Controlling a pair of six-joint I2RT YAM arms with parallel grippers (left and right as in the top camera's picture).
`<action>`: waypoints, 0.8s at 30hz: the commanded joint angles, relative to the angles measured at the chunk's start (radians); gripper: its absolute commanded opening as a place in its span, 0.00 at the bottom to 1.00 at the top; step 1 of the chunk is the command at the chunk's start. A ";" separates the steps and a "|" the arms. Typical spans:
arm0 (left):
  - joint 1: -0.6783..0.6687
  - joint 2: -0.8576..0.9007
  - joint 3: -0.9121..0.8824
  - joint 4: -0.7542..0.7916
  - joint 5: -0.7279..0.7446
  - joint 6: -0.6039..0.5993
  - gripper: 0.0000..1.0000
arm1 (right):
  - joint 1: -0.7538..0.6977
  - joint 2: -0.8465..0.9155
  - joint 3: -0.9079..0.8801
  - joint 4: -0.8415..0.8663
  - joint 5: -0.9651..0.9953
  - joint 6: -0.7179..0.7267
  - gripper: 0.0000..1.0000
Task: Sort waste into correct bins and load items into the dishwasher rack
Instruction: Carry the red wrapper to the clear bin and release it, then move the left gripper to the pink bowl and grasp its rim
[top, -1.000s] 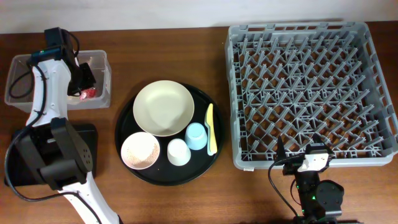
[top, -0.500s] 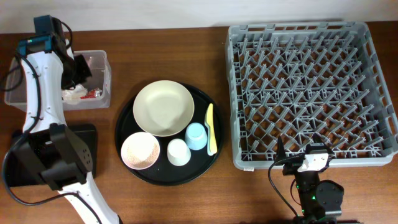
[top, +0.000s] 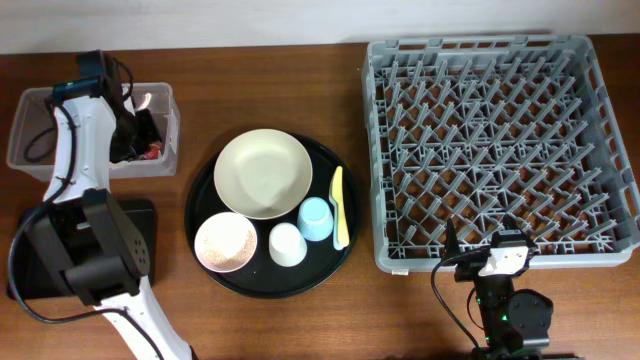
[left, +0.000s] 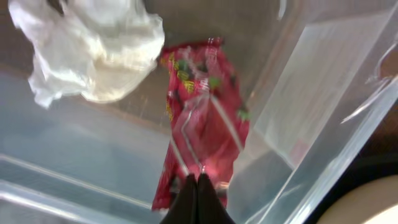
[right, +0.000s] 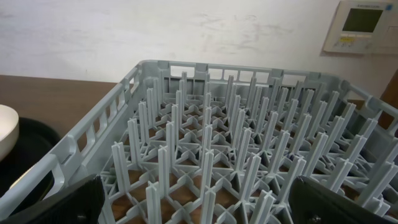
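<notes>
The left gripper hangs inside the clear box, fingers pressed together over the lower end of the red wrapper; whether they pinch it I cannot tell. The white wrapper lies just beside it, and the box wall stands close on the right. The right gripper is spread wide at the near edge of the rack.

A: The box?
B: Clear, glossy plastic. The red wrapper in it is shiny film; the white wrapper is crumpled and matt.
A: The rack?
B: Matt grey plastic, on a smooth wooden table.
</notes>
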 joint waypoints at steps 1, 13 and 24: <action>-0.001 -0.003 0.024 0.021 0.011 -0.002 0.00 | -0.008 -0.006 -0.005 -0.005 -0.010 0.001 0.98; -0.127 -0.174 0.512 -0.584 0.125 0.010 0.01 | -0.008 -0.006 -0.005 -0.005 -0.010 0.001 0.98; -0.388 -0.684 -0.324 -0.390 0.002 -0.054 0.01 | -0.008 -0.006 -0.005 -0.005 -0.010 0.001 0.98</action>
